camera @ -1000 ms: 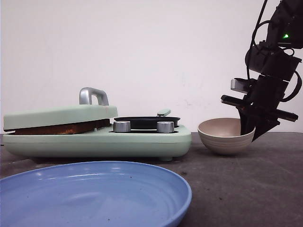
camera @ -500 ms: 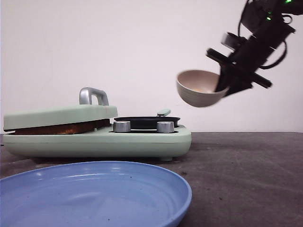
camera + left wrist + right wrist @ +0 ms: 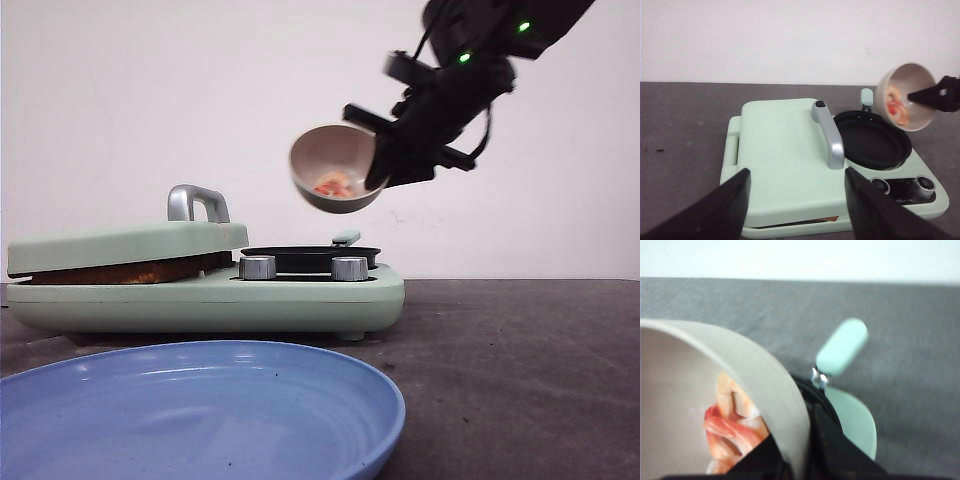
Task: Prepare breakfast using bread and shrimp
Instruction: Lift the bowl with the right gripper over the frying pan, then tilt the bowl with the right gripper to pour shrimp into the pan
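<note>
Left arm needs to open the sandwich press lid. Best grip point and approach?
Grip the silver handle on the lid, at its raised middle bar. It arches clear of the lid, so fingers fit either side. Come from above with the open left gripper, straddling the bar across its width, then lift; the hinge side is on the left, opposite the handle.

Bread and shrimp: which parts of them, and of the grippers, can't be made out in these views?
- Bread: front view shows only a brown edge; the closed green lid covers the rest, so the slice count is hidden.
- Shrimp: right wrist view is blurred and the bowl wall hides part, so no count.
- Right gripper: clamped on the bowl rim, fingertips hidden inside.
- Left gripper: open, cut off by the frame edge.
</note>
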Available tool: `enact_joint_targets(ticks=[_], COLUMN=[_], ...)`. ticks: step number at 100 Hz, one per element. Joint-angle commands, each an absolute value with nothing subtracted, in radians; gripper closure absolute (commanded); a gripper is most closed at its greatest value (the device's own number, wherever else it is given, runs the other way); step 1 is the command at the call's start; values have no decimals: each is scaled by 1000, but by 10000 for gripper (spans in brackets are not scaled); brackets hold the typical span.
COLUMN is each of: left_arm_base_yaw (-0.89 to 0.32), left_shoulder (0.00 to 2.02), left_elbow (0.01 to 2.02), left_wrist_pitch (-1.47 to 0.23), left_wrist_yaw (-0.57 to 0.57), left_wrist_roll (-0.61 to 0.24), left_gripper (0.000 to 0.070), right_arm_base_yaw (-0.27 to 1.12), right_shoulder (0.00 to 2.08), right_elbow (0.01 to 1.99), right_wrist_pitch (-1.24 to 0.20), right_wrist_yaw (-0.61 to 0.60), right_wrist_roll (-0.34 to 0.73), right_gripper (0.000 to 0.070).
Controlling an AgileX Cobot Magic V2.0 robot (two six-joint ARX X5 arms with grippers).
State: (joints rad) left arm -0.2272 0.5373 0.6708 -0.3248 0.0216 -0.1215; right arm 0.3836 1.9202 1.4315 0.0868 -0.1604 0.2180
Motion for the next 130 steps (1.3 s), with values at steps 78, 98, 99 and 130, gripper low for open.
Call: enact_joint_targets(ticks=[78, 98, 99, 130], left_arm_base_yaw=[-229, -229, -229, -229], left_shoulder=[541, 541, 541, 541], left_elbow=[680, 680, 680, 680], left_wrist_pitch=[-318, -320, -320, -320], left_wrist_yaw=[27, 27, 27, 35], left_wrist_roll=[-81, -82, -82, -79], left_gripper=[387, 387, 387, 387], right_arm_base_yaw=[551, 556, 557, 563], right_shoulder=[2034, 2036, 2036, 2036], right_elbow=[1437, 1407, 1403, 1300], right_wrist_pitch=[499, 617, 629, 839], right_wrist_yaw=[309, 331, 337, 348], right_wrist_roll=[-480, -509, -509, -561], right_gripper=[700, 700, 700, 700])
